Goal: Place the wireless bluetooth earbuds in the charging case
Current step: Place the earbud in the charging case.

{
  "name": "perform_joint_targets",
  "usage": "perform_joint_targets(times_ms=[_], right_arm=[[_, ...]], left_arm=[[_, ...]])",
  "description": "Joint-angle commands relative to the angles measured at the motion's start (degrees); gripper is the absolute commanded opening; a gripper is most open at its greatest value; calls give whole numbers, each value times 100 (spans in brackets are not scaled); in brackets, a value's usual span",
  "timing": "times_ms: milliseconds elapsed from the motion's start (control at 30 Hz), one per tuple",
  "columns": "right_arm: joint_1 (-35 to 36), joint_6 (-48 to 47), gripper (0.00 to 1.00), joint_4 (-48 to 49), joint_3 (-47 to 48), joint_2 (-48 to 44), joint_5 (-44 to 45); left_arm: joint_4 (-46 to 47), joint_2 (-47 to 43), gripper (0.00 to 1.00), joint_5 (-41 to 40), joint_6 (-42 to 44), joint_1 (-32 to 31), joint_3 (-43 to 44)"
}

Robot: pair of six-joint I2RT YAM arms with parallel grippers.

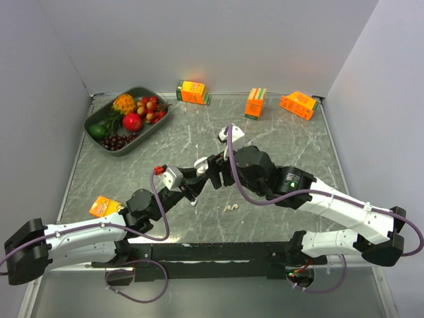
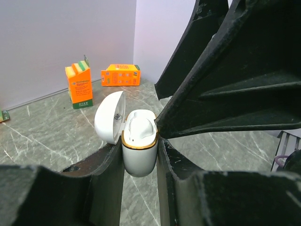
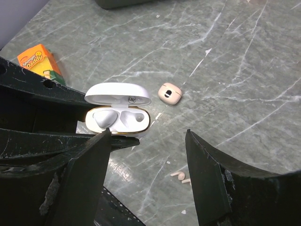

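- Left end effector (image 2: 139, 157), left wrist view: clamped on the white charging case (image 2: 139, 141), which stands upright with its lid open.
- Right wrist view: right end effector (image 3: 146, 139) has its fingers apart and holds nothing, just beside the open case. Tiny pale earbuds (image 3: 181, 177) lie on the counter (image 3: 244, 70).
- Top view: the earbuds rest on the counter near both end effectors.

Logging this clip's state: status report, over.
Left fingers shut on charging case, lid open. Right fingers open, empty, beside it. Earbuds loose on table. Nothing in the way.

Right claw (image 3: 146, 135) close beside charging case (image 3: 117, 118)
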Motion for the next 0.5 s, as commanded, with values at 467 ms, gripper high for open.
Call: perform_joint_targets(times_ms=[467], right_arm=[[-1024,433,71,1084,-1944,-517,-1573]], left_arm=[[-1520,-2157,1,-1469,-295,-30,-385]])
